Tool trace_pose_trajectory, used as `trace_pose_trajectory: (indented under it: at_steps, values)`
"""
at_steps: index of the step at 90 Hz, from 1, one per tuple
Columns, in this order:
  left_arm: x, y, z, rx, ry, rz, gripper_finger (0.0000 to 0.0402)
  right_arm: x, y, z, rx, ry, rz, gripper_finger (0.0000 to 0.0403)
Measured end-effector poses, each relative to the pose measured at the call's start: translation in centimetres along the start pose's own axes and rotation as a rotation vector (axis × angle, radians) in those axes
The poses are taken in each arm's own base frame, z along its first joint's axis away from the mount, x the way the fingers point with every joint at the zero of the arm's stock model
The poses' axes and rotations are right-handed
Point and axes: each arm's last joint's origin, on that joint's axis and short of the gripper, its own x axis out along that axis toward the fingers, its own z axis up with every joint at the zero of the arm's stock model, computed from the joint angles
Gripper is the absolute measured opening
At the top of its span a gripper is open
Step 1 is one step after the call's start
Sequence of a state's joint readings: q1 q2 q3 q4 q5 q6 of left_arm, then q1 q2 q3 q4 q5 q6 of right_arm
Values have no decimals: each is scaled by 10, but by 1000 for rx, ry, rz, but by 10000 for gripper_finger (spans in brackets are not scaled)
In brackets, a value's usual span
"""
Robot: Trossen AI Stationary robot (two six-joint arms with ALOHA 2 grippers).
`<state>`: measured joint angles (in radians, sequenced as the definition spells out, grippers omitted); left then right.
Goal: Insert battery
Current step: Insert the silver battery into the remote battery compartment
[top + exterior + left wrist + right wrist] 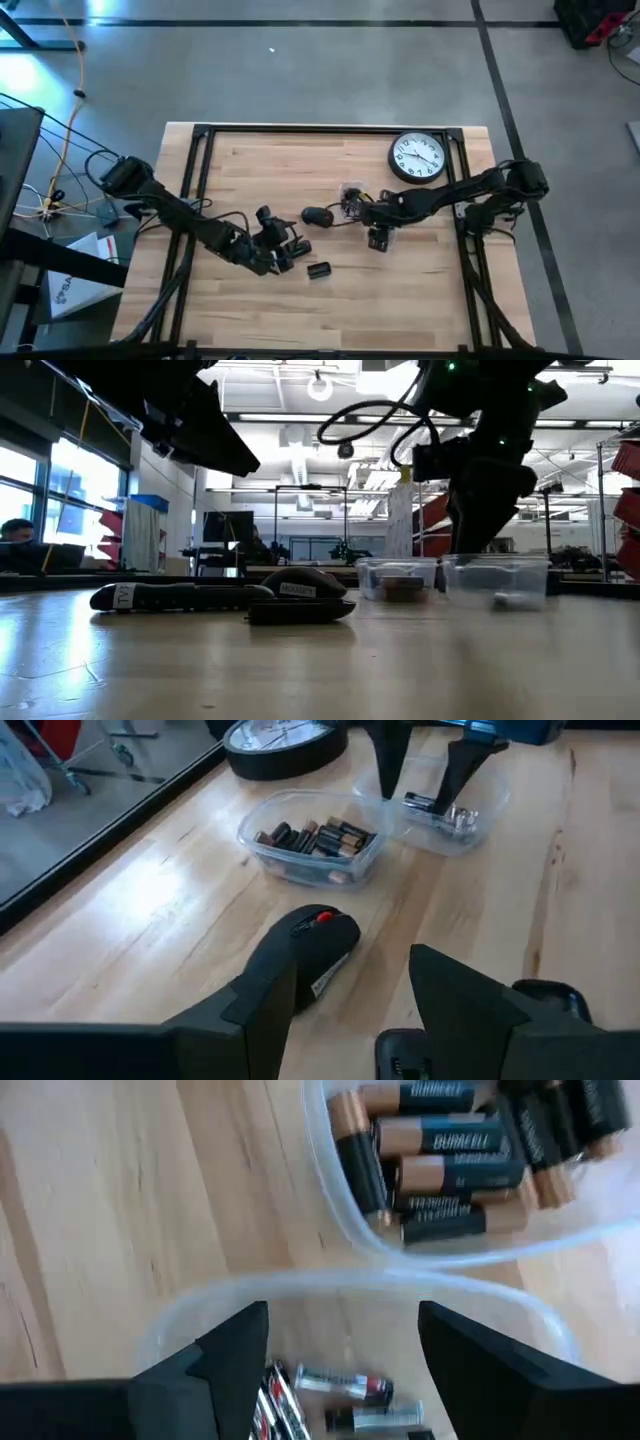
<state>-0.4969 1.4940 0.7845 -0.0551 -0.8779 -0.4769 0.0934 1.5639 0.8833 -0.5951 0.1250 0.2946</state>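
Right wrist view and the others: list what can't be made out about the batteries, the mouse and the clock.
- Batteries in the near container: right wrist view, partly hidden by the right gripper, whose fingers are open; labels blurred.
- Battery tub: cut off by the picture's edge, so no count.
- Mouse: left wrist view, its underside is hidden, so its battery bay cannot be seen; the left gripper, open, covers part.
- Clock: high view, numerals too small.

The left arm reaches in low from the table's point(330, 300) left edge, elbow bent. Its left gripper point(285, 245) sits near the table's middle, fingers point(260, 1005) spread apart.

The right arm stretches from the table's right edge toward the centre, forearm nearly level. Its right gripper point(352, 207) points down, with its fingers point(235, 1355) held wide and nothing between them.
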Motion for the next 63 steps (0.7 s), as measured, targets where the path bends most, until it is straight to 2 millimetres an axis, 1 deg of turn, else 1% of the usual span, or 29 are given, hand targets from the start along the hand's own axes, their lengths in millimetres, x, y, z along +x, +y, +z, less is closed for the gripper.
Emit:
trace_pose_trajectory:
  at_steps: [14, 22, 35, 47, 63]
  values:
    - [0, 0, 0, -2, -1, -2, 178, -1, 7, -7, -122, 63, 74, 227]
    - [0, 0, 0, -4, -2, -3, 178, -2, 10, -10, -187, 78, 63, 225]
    - [0, 0, 1, -6, -4, -3, 178, -2, 7, -13, -278, 108, 15, 204]
    - [0, 0, 1, -5, -4, -2, 178, -2, 5, -13, -356, 118, 15, 182]
    - [1, 1, 1, 13, -1, 4, 178, -2, 4, -16, -499, 140, 18, 174]
